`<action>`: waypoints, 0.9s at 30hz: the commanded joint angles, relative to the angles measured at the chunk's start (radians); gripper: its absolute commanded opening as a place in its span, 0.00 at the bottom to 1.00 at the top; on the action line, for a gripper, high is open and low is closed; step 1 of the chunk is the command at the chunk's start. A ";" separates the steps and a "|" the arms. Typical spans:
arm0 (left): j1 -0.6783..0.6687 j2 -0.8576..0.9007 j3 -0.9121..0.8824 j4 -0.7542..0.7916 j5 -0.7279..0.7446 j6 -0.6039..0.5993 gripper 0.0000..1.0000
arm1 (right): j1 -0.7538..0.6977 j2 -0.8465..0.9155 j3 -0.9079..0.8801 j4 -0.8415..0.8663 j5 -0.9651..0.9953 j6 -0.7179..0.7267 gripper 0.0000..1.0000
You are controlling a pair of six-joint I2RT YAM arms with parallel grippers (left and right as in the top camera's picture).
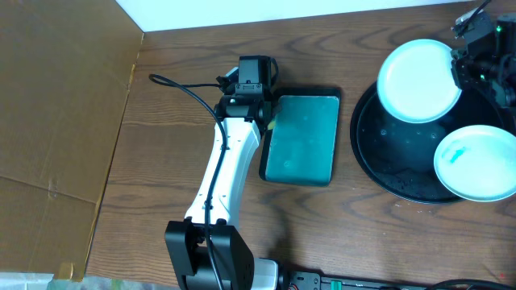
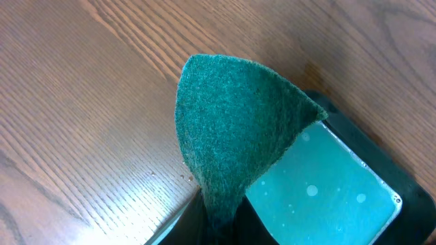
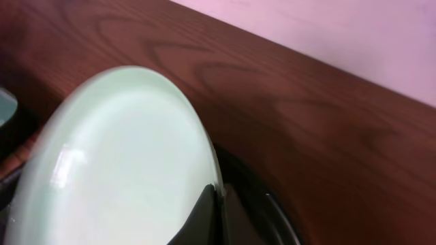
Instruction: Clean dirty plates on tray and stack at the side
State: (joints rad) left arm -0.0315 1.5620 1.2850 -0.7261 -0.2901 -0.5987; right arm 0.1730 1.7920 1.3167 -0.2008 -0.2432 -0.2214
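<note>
Over the tray (image 1: 379,157), the right end effector (image 3: 216,204) pinches a plate (image 3: 122,156) by its rim. The left end effector (image 2: 212,219) grips a pad (image 2: 231,122). I think it should wipe gently, or the plate slips.

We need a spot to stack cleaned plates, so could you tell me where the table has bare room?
Widest bare wood: between the cardboard and the left arm. Also free: the patch between the rectangular tray and the near-edge cables. The gap between that tray and the round tray is narrow. The round tray is crowded with two plates.
</note>
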 commanded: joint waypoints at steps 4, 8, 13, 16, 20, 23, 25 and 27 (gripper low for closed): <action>0.003 0.000 -0.011 0.002 -0.009 -0.005 0.07 | 0.037 -0.125 0.005 -0.069 0.113 -0.238 0.01; 0.003 0.000 -0.011 0.002 -0.009 -0.005 0.07 | 0.083 -0.177 0.005 -0.129 0.296 -0.347 0.01; 0.003 0.000 -0.011 0.002 -0.009 -0.005 0.07 | 0.144 -0.210 0.005 -0.194 0.467 -0.439 0.01; 0.003 0.000 -0.011 0.002 -0.009 -0.005 0.07 | 0.147 -0.209 0.005 -0.235 0.470 -0.429 0.01; 0.003 0.000 -0.011 0.002 -0.009 -0.005 0.07 | 0.113 -0.208 0.005 -0.266 0.458 -0.334 0.01; 0.003 0.000 -0.011 0.002 -0.009 -0.005 0.07 | 0.055 -0.208 0.005 -0.266 0.449 -0.221 0.18; 0.003 0.000 -0.011 0.001 -0.009 -0.005 0.07 | -0.007 -0.205 0.005 -0.274 0.414 -0.117 0.32; 0.003 0.000 -0.011 0.002 -0.009 -0.005 0.07 | -0.078 -0.195 0.005 -0.293 0.292 -0.042 0.42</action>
State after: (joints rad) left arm -0.0315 1.5620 1.2850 -0.7261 -0.2901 -0.5987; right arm 0.1795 1.5902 1.3167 -0.4801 0.1581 -0.4294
